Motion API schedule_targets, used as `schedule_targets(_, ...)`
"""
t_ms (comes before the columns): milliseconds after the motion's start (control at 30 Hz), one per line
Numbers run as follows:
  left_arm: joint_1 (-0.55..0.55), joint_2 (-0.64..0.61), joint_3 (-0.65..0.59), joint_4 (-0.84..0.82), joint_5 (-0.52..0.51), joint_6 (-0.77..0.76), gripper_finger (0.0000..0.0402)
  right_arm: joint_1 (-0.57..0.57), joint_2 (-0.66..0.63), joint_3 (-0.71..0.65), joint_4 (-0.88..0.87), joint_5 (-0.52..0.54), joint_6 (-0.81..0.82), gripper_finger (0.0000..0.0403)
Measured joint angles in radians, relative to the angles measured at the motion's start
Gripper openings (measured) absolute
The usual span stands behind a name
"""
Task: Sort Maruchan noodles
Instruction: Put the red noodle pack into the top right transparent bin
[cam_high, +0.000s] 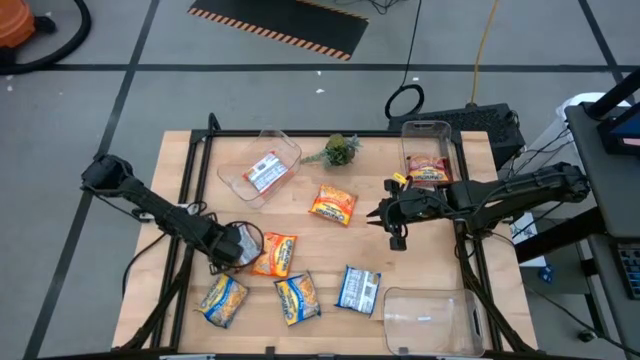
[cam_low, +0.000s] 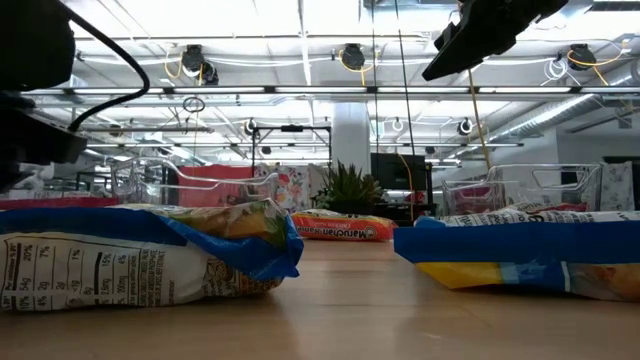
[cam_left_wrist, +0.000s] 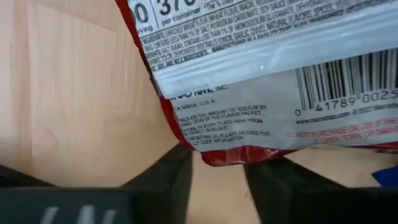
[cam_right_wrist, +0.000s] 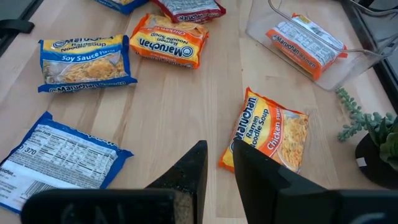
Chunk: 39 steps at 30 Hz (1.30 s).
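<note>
1. Left gripper (cam_high: 237, 245): sitting low over the near-left part of the table (cam_high: 400, 270), jaws standing apart on either side of the edge of a red-and-silver noodle packet (cam_left_wrist: 261, 93), not clamped on it. The packet is lying label-down on the wood.
2. Orange packet (cam_high: 275, 254): lying just right of the left gripper.
3. Two yellow-and-blue packets (cam_high: 222, 299) (cam_high: 297, 298): lying side by side along the near edge.
4. Blue-and-white packet (cam_high: 358, 289): lying back-up, right of those two.
5. Orange chicken packet (cam_high: 333, 205): lying at table centre.
6. Far-left clear bin (cam_high: 285, 145): holding one orange packet (cam_high: 265, 172).
7. Far-right clear bin (cam_high: 425, 128): holding one red packet (cam_high: 428, 170).
8. Near-right clear bin (cam_high: 430, 320): sitting at the table's near-right corner.
9. Right gripper (cam_right_wrist: 219, 152): hovering above the table right of centre, fingers showing a narrow gap, grasping nothing.
10. Small green plant (cam_high: 340, 150): standing between the two far bins.
</note>
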<state>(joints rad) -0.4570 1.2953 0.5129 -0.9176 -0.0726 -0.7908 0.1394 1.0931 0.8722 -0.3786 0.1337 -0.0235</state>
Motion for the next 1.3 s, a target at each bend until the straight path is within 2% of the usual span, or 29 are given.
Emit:
schedule_targets(267, 0.001, 0.001, -0.001, 0.039, -0.025, 0.001, 0.0020, 0.000, 0.000, 0.000, 0.000, 0.000, 0.000, 0.0073)
schedule_targets(333, 0.001, 0.001, 0.009, 0.043, -0.033, -0.008, 0.0007, 0.000, 0.000, 0.000, 0.000, 0.000, 0.001, 0.0073)
schedule_targets(867, -0.022, -0.058, 0.178, -0.017, -0.289, 0.011, 0.0001, 0.000, 0.026, 0.000, 0.107, 0.000, 0.050, 0.0073)
schedule_targets(1100, -0.019, -0.058, 0.220, -0.038, -0.378, 0.047, 0.0001, 0.000, 0.103, 0.000, 0.157, 0.000, 0.063, 0.0073)
schedule_targets(1300, 0.021, -0.059, 0.327, -0.082, -0.475, 0.134, 0.0001, 0.000, 0.168, 0.000, 0.234, 0.027, 0.139, 0.0074)
